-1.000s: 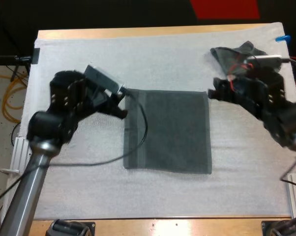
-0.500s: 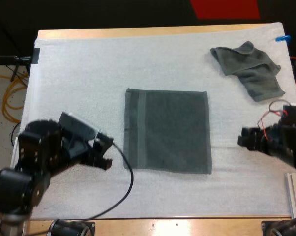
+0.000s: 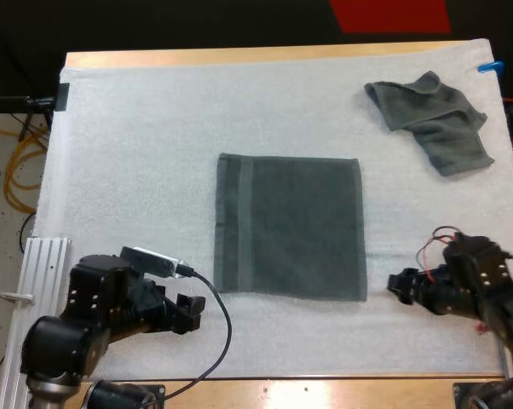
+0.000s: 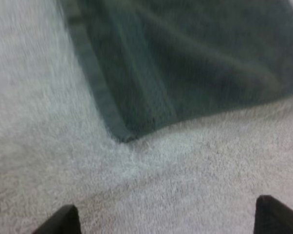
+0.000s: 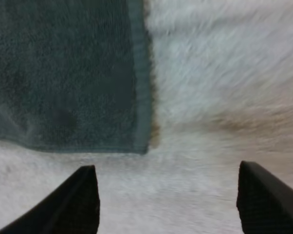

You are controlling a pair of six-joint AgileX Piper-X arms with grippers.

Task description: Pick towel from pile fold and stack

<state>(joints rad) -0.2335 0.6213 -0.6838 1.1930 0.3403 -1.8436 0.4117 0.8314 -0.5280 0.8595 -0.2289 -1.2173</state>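
Gaping L pincer (image 4: 166, 208), R pincer (image 5: 167, 168); towel (image 4: 185, 58) cropped.

On tabletop (image 3: 239, 56): mat (image 3: 137, 153); flat towel (image 3: 289, 227) at mat centre; crumpled towel (image 3: 431, 119) at mat's far right, behind and right of flat towel, well apart

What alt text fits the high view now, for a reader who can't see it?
A flat square dark grey-green towel lies in the middle of the white mat, the open left gripper off its near-left corner and the open right gripper off its near-right corner, neither touching it. A crumpled dark grey-green towel sits far right.
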